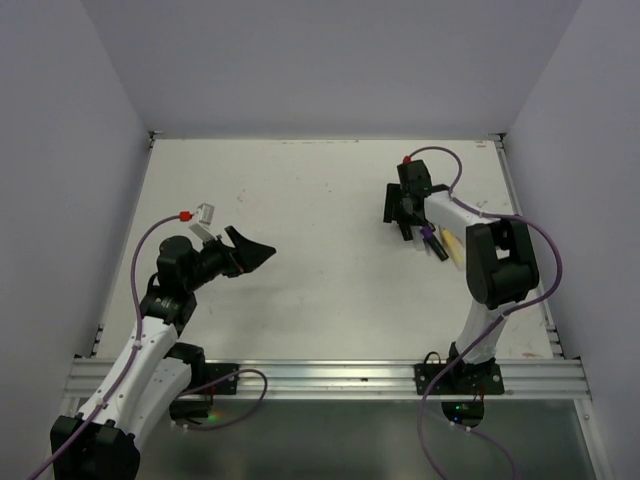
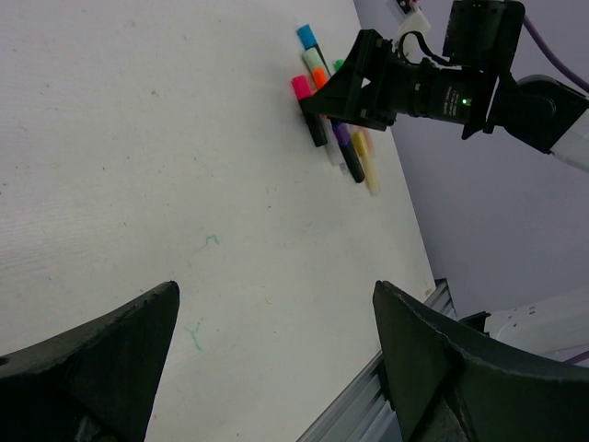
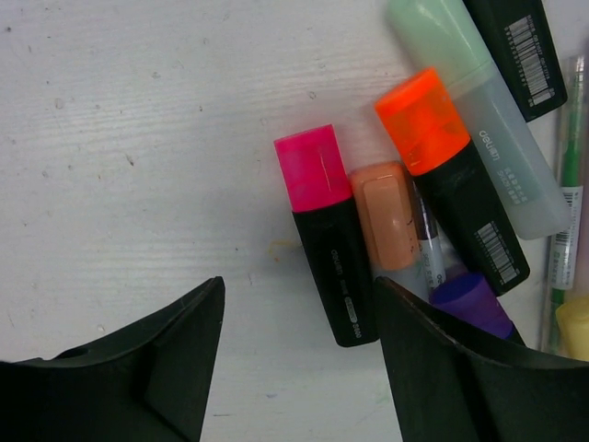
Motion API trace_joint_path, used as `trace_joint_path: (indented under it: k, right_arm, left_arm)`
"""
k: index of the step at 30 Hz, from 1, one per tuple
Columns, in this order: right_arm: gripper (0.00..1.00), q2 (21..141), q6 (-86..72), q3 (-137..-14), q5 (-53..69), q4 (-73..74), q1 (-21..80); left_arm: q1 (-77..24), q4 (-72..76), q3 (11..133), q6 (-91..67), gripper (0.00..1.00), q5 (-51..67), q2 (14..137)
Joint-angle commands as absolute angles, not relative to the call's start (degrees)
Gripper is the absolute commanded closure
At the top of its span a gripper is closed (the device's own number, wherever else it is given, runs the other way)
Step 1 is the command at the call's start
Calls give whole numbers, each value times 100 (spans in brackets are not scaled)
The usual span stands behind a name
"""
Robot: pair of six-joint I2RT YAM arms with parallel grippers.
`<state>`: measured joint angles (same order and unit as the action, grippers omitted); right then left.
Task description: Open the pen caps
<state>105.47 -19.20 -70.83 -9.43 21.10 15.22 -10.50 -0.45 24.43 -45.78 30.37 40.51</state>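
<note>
Several highlighters lie bunched at the table's right side [image 1: 436, 240]. In the right wrist view I see a pink cap [image 3: 313, 168] on a black body [image 3: 338, 276], a peach cap [image 3: 382, 214], an orange cap [image 3: 421, 122], a purple cap [image 3: 474, 302] and a pale green cap [image 3: 433, 32]. My right gripper [image 3: 299, 285] hangs open just above them; the pink highlighter's black body ends between its jaws, close to the right finger. My left gripper [image 2: 276, 287] is open and holds nothing, far to the left [image 1: 258, 250]. From there the pink cap [image 2: 300, 87] and a blue cap [image 2: 306, 37] show.
A thin green pen [image 3: 571, 184] lies at the right of the bunch. The table's right edge [image 2: 405, 230] runs close to the highlighters, with a wall behind. An aluminium rail [image 1: 330, 375] borders the near edge by the arm bases.
</note>
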Motion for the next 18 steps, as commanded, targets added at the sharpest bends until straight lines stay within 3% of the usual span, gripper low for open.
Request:
trace_joint_path:
  k: [1, 11, 18]
  right_arm:
    - [34, 10705, -1802, -7251, -774, 1802, 1503]
    - [45, 10819, -1863, -7067, -826, 1688, 1512]
    - [47, 10960, -1740, -7031, -1212, 1784, 1503]
  left_arm:
    - [-1028, 9, 2523, -4456, 12, 3173, 4052]
    - [-1028, 9, 2487, -4447, 12, 3173, 4069]
    - [-1028, 9, 2470, -4447, 12, 3199, 4078]
